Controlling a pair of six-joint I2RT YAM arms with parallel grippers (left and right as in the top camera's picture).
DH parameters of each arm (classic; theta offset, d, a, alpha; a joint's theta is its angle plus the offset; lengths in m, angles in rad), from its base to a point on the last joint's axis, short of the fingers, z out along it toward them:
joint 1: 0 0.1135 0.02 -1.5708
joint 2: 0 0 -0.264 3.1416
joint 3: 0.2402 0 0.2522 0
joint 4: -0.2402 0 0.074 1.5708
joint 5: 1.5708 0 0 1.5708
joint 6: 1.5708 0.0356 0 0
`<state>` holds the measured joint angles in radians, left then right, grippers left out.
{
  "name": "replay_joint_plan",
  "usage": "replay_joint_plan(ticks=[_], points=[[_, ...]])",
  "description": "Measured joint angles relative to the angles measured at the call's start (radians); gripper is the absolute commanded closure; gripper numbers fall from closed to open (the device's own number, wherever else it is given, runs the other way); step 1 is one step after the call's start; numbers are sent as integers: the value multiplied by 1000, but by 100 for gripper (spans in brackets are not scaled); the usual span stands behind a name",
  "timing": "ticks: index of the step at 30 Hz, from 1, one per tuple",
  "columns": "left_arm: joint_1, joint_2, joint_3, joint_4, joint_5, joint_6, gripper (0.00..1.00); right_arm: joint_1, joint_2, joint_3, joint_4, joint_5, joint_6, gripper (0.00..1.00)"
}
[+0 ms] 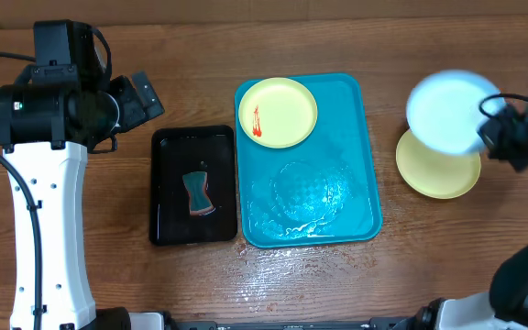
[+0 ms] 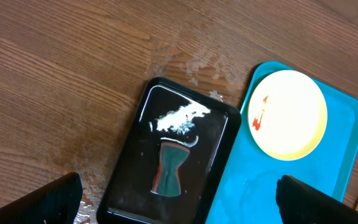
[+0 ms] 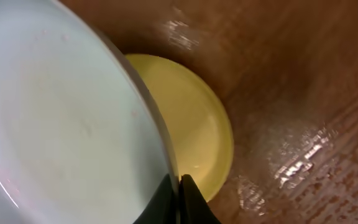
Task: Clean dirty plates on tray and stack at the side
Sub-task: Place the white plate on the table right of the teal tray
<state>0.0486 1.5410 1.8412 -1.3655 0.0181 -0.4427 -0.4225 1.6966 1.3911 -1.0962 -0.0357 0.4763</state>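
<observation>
The turquoise tray (image 1: pixel 356 165) lies mid-table, wet, with a pale yellow plate (image 1: pixel 278 112) bearing a red smear at its far left corner; both show in the left wrist view, plate (image 2: pixel 288 115) and tray (image 2: pixel 253 193). My right gripper (image 1: pixel 495 131) is shut on the rim of the light blue plate (image 1: pixel 449 112) and holds it above a second yellow plate (image 1: pixel 438 170) on the table right of the tray. In the right wrist view the fingers (image 3: pixel 179 186) pinch the blue plate (image 3: pixel 61 124) over the yellow one (image 3: pixel 191 124). My left gripper (image 2: pixel 179 199) is open, above the black tray.
A smaller black tray (image 1: pixel 193 185) with a teal and red sponge (image 1: pixel 199 193) sits left of the turquoise tray; it shows in the left wrist view (image 2: pixel 135 186) with foam. Water drops wet the wood around both trays.
</observation>
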Motion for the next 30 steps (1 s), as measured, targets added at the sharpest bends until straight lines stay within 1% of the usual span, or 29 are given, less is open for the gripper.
replay_joint_plan(ticks=[4,5,6,7,8,9,11,13,16,18,21,22,23,26,28,30], points=[[0,0,0,0,0,0,0,-55,50,-116,49,-27,-17,96],[0,0,0,0,0,0,0,-55,54,-140,62,-32,-19,93],[0,0,0,0,0,0,0,-53,55,-161,72,-39,-21,78],[0,0,0,0,0,0,0,-50,56,-175,80,-46,-26,58],[0,0,0,0,0,0,0,-46,56,-183,95,-54,-34,53],[0,0,0,0,0,0,0,-44,56,-183,101,-69,-50,51],[0,0,0,0,0,0,0,-42,55,-180,95,-100,-74,50],[0,0,0,0,0,0,0,-34,42,-179,87,-141,-100,51],[0,0,0,0,0,0,0,-2,-21,-178,96,-224,-154,55],[0,0,0,0,0,0,0,48,-89,-176,122,-289,-204,56],[0,0,0,0,0,0,0,167,-180,-161,169,-344,-257,57],[0,0,0,0,0,0,0,222,-204,-154,192,-354,-270,57],[0,0,0,0,0,0,0,321,-227,-143,229,-357,-287,56],[0,0,0,1,0,0,0,470,-213,-142,328,-282,-303,55],[0,0,0,0,0,0,0,564,-176,-142,401,-209,-309,51],[0,0,0,0,0,0,0,644,-127,-142,475,-132,-316,50]])
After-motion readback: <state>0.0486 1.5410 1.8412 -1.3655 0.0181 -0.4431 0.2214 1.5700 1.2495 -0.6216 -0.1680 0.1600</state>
